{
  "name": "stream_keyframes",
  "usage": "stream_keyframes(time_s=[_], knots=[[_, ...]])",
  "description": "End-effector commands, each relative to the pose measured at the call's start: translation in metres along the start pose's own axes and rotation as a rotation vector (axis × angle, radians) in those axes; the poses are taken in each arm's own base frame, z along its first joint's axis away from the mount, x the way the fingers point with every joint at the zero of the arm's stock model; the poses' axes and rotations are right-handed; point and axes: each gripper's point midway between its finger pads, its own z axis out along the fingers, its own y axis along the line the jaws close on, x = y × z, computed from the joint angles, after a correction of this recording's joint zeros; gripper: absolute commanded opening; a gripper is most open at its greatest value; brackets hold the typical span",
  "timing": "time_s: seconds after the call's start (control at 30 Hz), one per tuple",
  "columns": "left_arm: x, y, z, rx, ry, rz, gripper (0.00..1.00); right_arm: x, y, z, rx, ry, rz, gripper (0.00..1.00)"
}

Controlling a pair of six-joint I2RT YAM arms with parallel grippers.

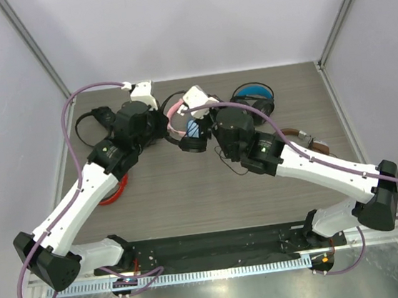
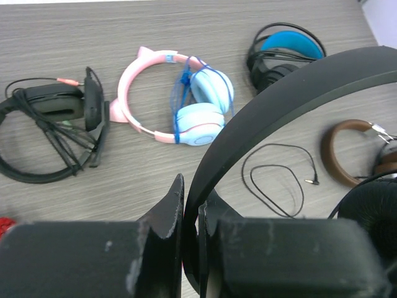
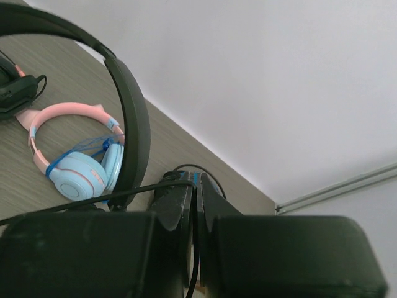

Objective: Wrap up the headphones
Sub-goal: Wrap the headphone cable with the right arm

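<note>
The slim black headphones are held up between my two grippers. Their thin headband (image 2: 279, 93) arcs across the left wrist view, with one black earcup (image 2: 372, 214) at the lower right. My left gripper (image 2: 193, 192) is shut on the headband; in the top view this gripper (image 1: 162, 124) sits at the table's back centre. The headband also shows in the right wrist view (image 3: 133, 124). My right gripper (image 3: 194, 186), also in the top view (image 1: 191, 144), is shut on the thin black cable (image 3: 155, 189). The rest of the cable (image 2: 279, 180) lies looped on the table, ending in its plug (image 2: 315, 182).
Pink-and-blue headphones (image 2: 180, 105) lie just behind the grippers. A black headset (image 2: 49, 118) lies at the left. A bulky pair with blue lining (image 2: 285, 53) is at the back right and a brown pair (image 2: 347, 149) at the right. A red object (image 1: 114, 191) lies under the left arm.
</note>
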Motion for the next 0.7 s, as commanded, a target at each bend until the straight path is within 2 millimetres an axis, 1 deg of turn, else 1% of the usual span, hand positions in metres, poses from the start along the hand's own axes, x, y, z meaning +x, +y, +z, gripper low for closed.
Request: stream_keyframes(time_s=[0.0,0.07,0.2,0.27,0.3,0.4,0.5,0.57,0.6,0.67], knots=[[-0.007,-0.012,-0.013,0.077,0.007,0.034,0.0,-0.007,-0.043,-0.006,0.08,-0.042,0.167,0.09],[-0.006,-0.015,-0.013,0.097,0.017,0.036,0.0,-0.001,-0.045,-0.003,0.076,-0.031,0.197,0.12],[-0.008,-0.023,-0.016,0.133,0.029,0.03,0.0,0.004,-0.051,-0.001,0.063,-0.042,0.272,0.16],[-0.009,-0.027,-0.017,0.156,0.033,0.034,0.0,0.009,-0.051,-0.001,0.055,-0.043,0.296,0.17],[-0.01,-0.029,-0.018,0.165,0.034,0.033,0.0,0.013,-0.055,0.001,0.064,-0.038,0.328,0.17],[-0.013,-0.036,-0.021,0.197,0.036,0.026,0.0,0.023,-0.057,0.004,0.056,-0.035,0.377,0.17],[-0.017,-0.04,-0.025,0.216,0.033,0.019,0.0,0.033,-0.054,0.006,0.041,-0.028,0.426,0.16],[-0.022,-0.042,-0.027,0.227,0.025,0.009,0.0,0.036,-0.052,0.007,0.031,-0.034,0.446,0.15],[-0.024,-0.046,-0.029,0.248,0.025,0.007,0.0,0.039,-0.051,0.008,0.033,-0.03,0.457,0.15],[-0.031,-0.049,-0.032,0.255,0.011,-0.005,0.0,0.046,-0.044,0.01,0.02,-0.026,0.489,0.14]])
